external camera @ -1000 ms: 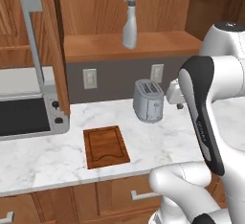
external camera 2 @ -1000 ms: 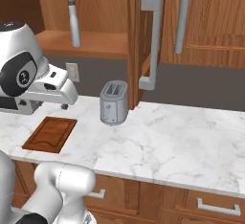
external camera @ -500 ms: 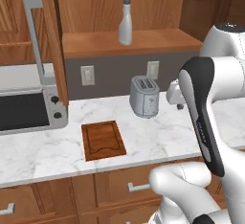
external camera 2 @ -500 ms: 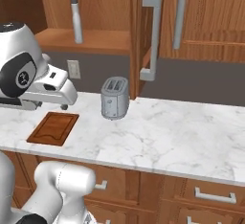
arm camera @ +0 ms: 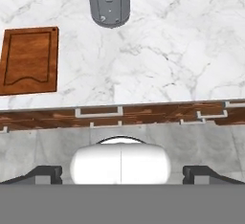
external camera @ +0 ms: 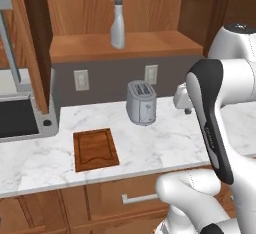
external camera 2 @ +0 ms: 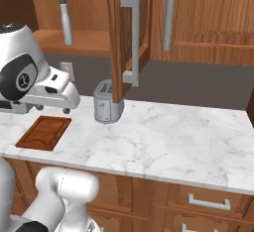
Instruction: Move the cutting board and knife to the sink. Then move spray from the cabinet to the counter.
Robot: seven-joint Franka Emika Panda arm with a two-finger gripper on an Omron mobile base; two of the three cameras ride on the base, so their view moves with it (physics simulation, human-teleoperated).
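Note:
The cutting board [external camera: 95, 149] [external camera 2: 44, 132] [arm camera: 29, 60] lies flat on the counter [external camera: 160, 138] [external camera 2: 163, 142], left of a grey toaster [external camera: 141, 102]. On the shelf of the open cabinet [external camera: 150, 43] stands the spray [external camera: 117, 19] [external camera 2: 64, 18], upright. My gripper [external camera 2: 51, 109] [arm camera: 122, 174] hangs open above the counter's front edge, right of the board and touching nothing. Both the knife and the sink are out of view.
A microwave [external camera: 20, 118] sits at the counter's left end. The open cabinet door [external camera 2: 124, 37] with its grey bar handle juts out over the toaster [external camera 2: 106, 108] [arm camera: 108, 0]. Wooden drawers [external camera 2: 198, 201] run under the counter. A second cabinet [external camera 2: 198, 18] is closed at the right.
The whole picture has slid left in both base views, so the base has driven to the right. The arm keeps its pose, and the gripper stays open.

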